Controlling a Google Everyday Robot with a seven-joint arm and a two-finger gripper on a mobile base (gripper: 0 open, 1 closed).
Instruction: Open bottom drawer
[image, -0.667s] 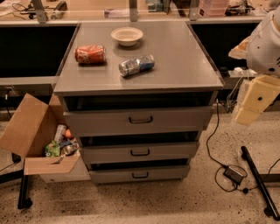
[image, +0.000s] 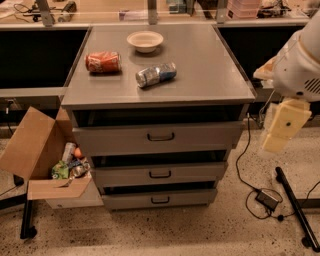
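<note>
The grey cabinet (image: 160, 90) has three drawers. The bottom drawer (image: 125, 200) is the lowest and shallowest, with a small dark bar handle (image: 160, 200) at its centre. Its front sits level with the cabinet's base and looks shut. The middle drawer (image: 125, 175) and the tall top drawer (image: 115, 140) are above it. My gripper (image: 282, 127), cream-coloured under the white arm (image: 300, 60), hangs to the right of the cabinet at about the top drawer's height. It is well apart from the bottom handle and holds nothing that I can see.
On the cabinet top lie a red can (image: 103, 62), a silver-blue can (image: 156, 74) and a white bowl (image: 145, 41). An open cardboard box (image: 40, 150) of rubbish stands at the left. Cables, a power brick (image: 268, 199) and a black stand leg (image: 295, 210) lie on the floor at the right.
My gripper has moved slightly down and to the left, towards the cabinet. The drawers and the objects have not moved.
</note>
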